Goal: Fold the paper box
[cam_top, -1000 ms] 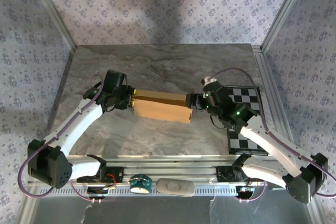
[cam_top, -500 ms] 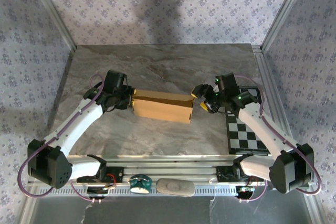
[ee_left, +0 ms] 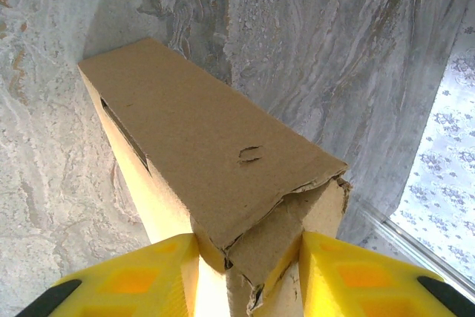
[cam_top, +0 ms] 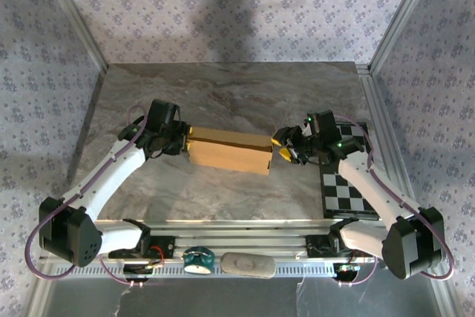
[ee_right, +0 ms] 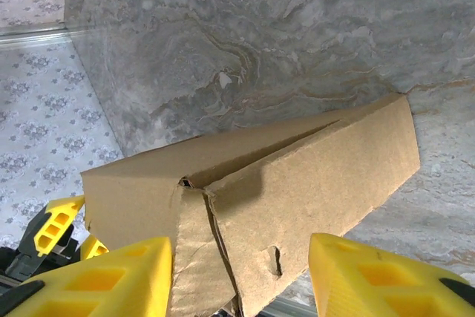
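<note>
paper box: tan carton lying mid-frame on desk | left gripper: clamped on its left end flaps | right gripper: jaws apart, empty, just off its right end | step, likely: close right end flap | tip: left grips firm, right squares to the loose flap, pushes straight in

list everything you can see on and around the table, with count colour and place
paper box: 1, tan, mid-table between the arms
checkered board: 1, black and white, table's right edge
table: 1, grey marbled
teal object: 1, teal, front rail
oval object: 1, grey, front rail beside the teal one
left pincer: 1, yellow fingers, clamped on the box's left end
right pincer: 1, yellow fingers, open, just off the box's right end
</note>
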